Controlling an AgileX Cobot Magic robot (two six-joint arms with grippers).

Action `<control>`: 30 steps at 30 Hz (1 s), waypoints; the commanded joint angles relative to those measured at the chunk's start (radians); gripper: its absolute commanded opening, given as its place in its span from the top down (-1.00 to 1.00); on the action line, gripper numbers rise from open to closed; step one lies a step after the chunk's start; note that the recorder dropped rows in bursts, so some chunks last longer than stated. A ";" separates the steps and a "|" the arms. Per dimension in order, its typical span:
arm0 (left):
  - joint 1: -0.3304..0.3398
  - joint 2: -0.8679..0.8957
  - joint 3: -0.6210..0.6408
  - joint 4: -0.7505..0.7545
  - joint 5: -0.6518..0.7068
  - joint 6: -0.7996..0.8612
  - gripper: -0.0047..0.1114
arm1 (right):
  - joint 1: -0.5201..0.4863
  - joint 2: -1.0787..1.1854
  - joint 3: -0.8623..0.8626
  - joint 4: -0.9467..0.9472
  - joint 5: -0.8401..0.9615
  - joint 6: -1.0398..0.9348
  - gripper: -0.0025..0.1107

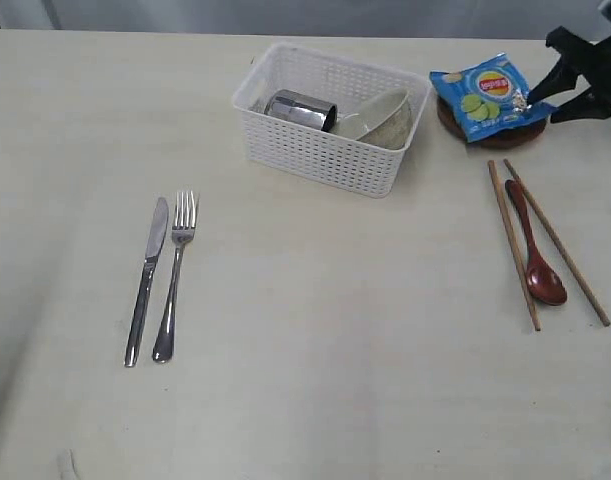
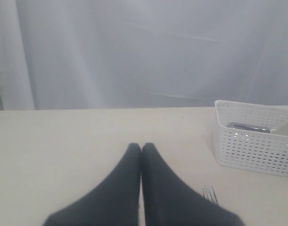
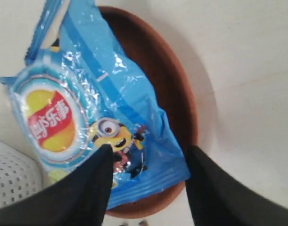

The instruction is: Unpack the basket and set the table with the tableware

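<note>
Evidently we had right gripper [image 3: 148, 151] let go of crisp packet [image 3: 87, 94] on plate [image 3: 174, 94] and move away; left gripper [image 2: 141, 147] closed, idle.

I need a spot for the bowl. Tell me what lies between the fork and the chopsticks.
Nothing: in the exterior view only bare table lies between the fork and the chopsticks; the basket stands clear of that stretch.

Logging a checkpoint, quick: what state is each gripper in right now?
Left gripper: shut, holding nothing.
Right gripper: open, straddling the shiny blue crisp packet lying on the small brown round plate.
</note>
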 commanded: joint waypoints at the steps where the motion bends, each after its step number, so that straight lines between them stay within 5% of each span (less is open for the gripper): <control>1: -0.002 -0.004 0.003 -0.005 -0.008 0.001 0.92 | -0.007 -0.085 -0.001 0.109 -0.004 -0.050 0.14; 7: -0.002 -0.004 0.003 -0.005 -0.008 0.001 0.92 | 0.005 -0.183 -0.001 0.099 -0.028 0.032 0.14; 14: -0.002 -0.004 0.003 0.000 -0.008 0.001 0.92 | 0.005 -0.201 0.000 -0.223 -0.030 0.188 0.14; 22: -0.002 -0.004 0.003 0.003 -0.008 0.001 0.92 | 0.045 -0.223 -0.001 0.120 -0.011 0.013 0.14; 30: -0.002 -0.004 0.003 0.003 -0.008 0.001 0.92 | 0.302 -0.232 -0.084 0.126 -0.007 0.006 0.14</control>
